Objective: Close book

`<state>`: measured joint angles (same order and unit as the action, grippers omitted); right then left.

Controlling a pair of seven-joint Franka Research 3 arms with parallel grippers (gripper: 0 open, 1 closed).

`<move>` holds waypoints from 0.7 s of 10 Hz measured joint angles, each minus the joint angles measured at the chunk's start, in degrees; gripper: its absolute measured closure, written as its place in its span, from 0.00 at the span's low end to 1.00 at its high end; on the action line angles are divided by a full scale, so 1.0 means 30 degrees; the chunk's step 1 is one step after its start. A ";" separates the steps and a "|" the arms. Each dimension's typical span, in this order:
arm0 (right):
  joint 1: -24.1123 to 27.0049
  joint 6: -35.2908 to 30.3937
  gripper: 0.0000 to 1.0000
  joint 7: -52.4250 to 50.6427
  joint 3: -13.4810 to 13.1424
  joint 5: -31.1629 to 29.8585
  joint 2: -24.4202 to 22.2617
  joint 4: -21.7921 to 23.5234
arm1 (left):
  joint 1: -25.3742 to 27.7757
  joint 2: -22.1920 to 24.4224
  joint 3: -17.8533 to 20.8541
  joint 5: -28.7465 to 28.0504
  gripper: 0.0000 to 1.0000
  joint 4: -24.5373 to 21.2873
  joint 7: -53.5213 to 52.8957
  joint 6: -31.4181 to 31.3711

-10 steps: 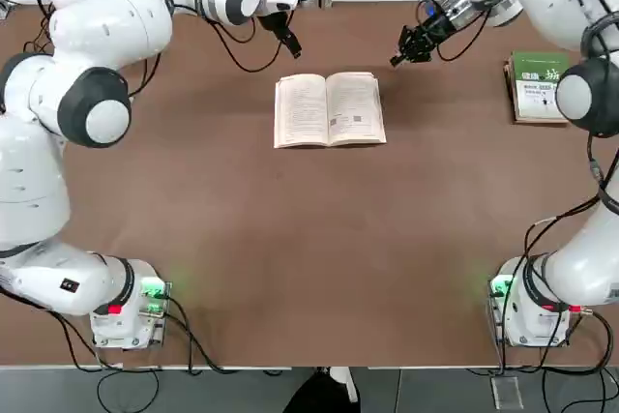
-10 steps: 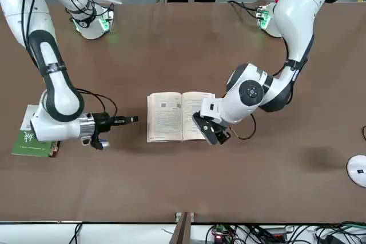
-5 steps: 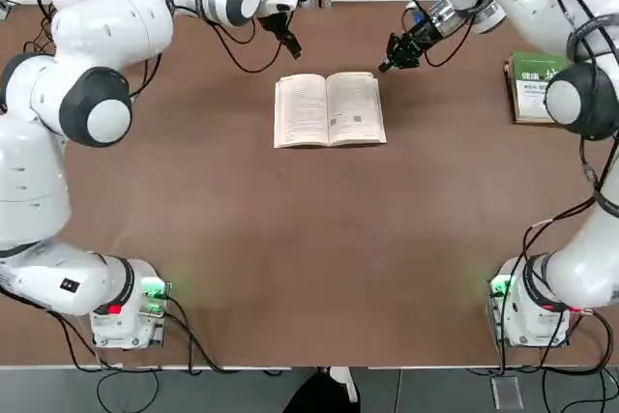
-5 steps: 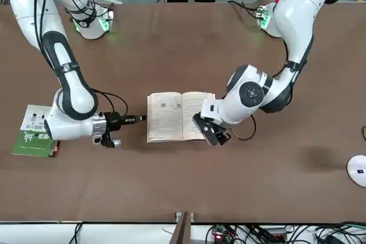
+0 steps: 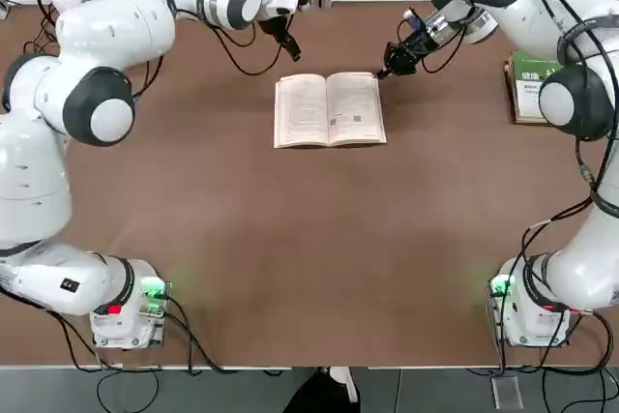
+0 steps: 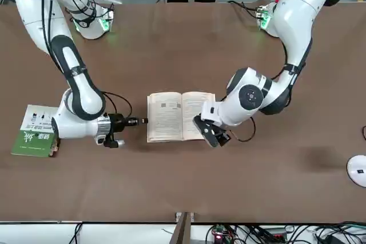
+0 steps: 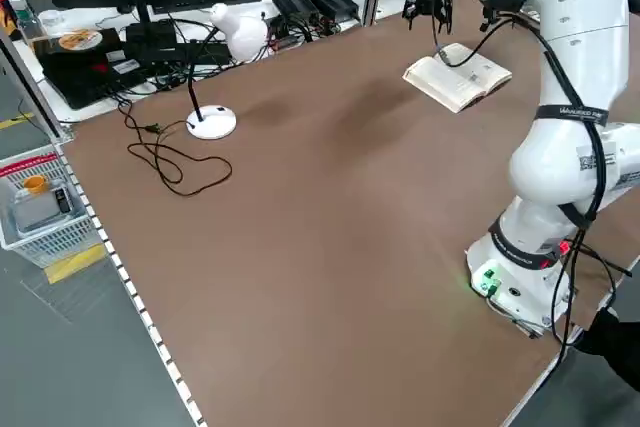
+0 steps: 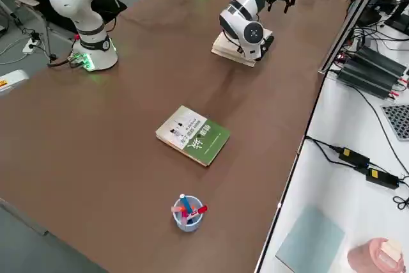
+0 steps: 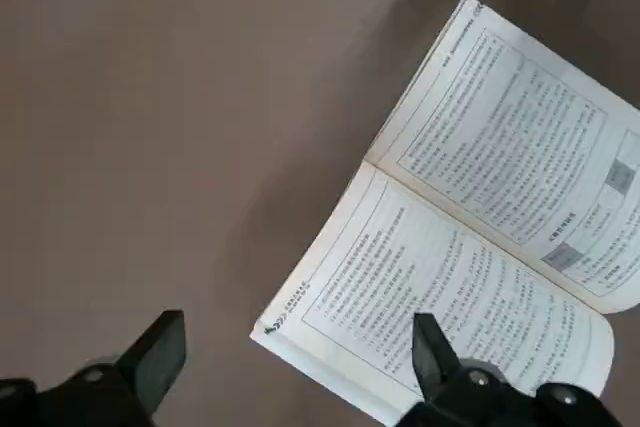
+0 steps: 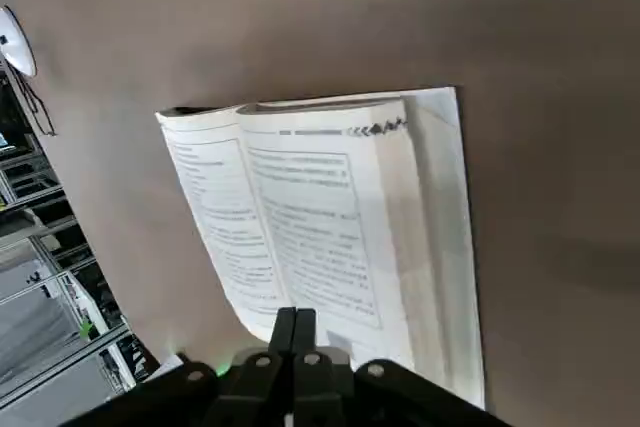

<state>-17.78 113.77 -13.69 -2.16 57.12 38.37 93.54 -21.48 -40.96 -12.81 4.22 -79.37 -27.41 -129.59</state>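
Observation:
The book (image 5: 329, 109) lies open and flat on the brown table, cream text pages up, also seen in the front view (image 6: 180, 116). My right gripper (image 5: 383, 71) is shut, its tip low beside the book's far right corner (image 6: 143, 121); whether it touches, I cannot tell. In the right wrist view the shut fingers (image 10: 296, 323) point at the book's pages (image 10: 330, 207). My left gripper (image 5: 291, 46) hovers open by the book's far left corner (image 6: 213, 136). Its two fingers (image 9: 165, 342) stand wide apart over that corner of the book (image 9: 470, 227) with nothing between them.
A green-and-white book (image 5: 538, 85) lies closed near the table's right edge, also seen in the right side view (image 8: 192, 135). A cup of pens (image 8: 187, 212) stands farther off on that side. A white lamp base (image 7: 212, 122) with its cable sits on the left.
My right gripper has come down and edged left toward the book, already close by its far right corner. The left gripper and the book have stayed put.

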 joint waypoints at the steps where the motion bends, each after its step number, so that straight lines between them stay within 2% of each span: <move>1: -0.0025 0.0083 0.99 -0.0360 0.0021 0.0413 0.0094 0.0072 | 0.0015 -0.0095 0.0000 0.0000 0.00 0.0002 -0.0061 -0.0123; 7: -0.0530 0.0469 0.99 -0.1933 0.0053 0.1436 0.0600 0.0415 | 0.0013 -0.0490 -0.0001 0.0000 0.00 0.0024 -0.0191 -0.0529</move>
<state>-19.37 115.18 -19.49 -2.00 61.43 40.17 94.78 -21.44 -42.43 -12.81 4.22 -79.30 -27.98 -131.17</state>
